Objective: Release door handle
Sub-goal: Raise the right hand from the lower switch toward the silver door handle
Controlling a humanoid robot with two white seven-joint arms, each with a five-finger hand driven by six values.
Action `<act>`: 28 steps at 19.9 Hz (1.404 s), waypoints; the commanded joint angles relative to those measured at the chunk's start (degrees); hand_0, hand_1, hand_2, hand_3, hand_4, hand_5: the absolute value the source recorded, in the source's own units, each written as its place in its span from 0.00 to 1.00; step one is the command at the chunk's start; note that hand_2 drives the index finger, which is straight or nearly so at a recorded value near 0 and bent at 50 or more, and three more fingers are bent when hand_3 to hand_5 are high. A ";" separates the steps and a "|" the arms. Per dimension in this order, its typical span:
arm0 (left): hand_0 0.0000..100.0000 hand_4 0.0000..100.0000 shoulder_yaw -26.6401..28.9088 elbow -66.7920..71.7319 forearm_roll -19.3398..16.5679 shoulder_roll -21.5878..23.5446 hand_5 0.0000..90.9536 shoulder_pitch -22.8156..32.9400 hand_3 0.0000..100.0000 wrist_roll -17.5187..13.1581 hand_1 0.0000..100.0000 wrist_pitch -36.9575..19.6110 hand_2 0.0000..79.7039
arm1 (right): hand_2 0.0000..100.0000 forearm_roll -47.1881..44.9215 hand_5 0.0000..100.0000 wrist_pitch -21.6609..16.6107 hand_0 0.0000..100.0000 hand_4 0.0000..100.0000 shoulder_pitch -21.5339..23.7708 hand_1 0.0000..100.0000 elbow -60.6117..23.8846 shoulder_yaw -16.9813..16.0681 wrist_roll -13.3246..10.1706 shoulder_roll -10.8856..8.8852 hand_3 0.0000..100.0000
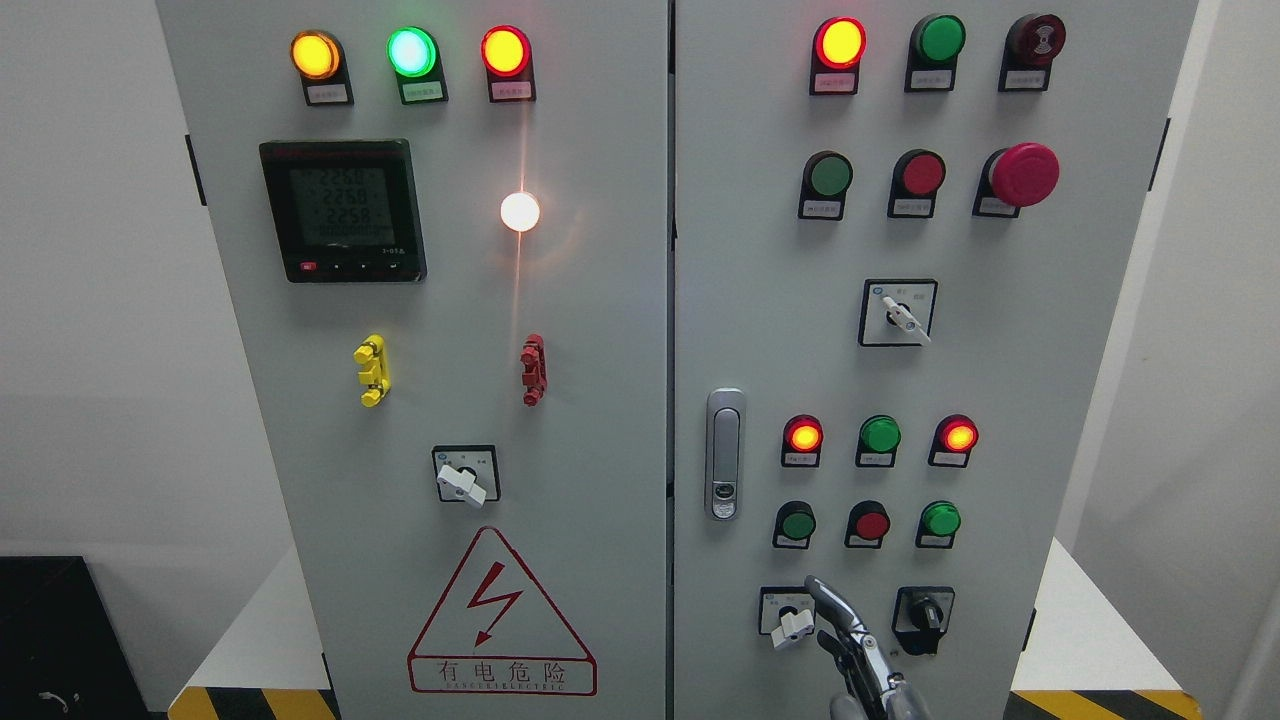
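While the door handle [724,455] sits flush and untouched, right hand [850,645] hovers well below it, fingers loosely spread, empty.

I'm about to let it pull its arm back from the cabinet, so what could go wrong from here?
1. The right hand has its fingers extended right beside the white selector switch; pulling back carelessly could nudge it to another position.
2. The black selector switch sits close on the hand's other side, so a sideways drift may catch it.
3. The door handle looks flush and the doors look shut, though latching can't be confirmed.
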 commanded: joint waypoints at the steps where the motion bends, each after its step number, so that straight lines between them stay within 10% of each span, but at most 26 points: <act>1: 0.12 0.00 0.00 0.00 0.09 0.00 0.00 0.00 0.00 -0.03 0.56 -0.01 0.00 | 0.00 0.64 0.03 0.24 0.25 0.09 1.66 0.07 -0.03 -0.26 -0.12 0.01 0.09; 12: 0.12 0.00 0.00 0.00 0.00 0.00 0.00 0.00 0.00 -0.03 0.56 -0.01 0.00 | 0.00 0.82 0.08 0.94 0.25 0.15 1.14 0.07 -0.20 -0.35 -0.30 0.27 0.12; 19: 0.12 0.00 0.00 0.00 0.00 0.00 0.00 0.00 0.00 -0.03 0.56 -0.01 0.00 | 0.00 10.99 0.73 2.00 0.33 0.67 -1.06 0.26 -1.08 -1.58 -1.26 0.80 0.55; 28: 0.12 0.00 0.00 0.00 0.00 0.00 0.00 0.00 0.00 -0.03 0.56 -0.01 0.00 | 0.00 25.85 1.00 4.45 0.41 1.00 -4.74 0.40 -1.26 -2.37 -3.81 2.47 0.92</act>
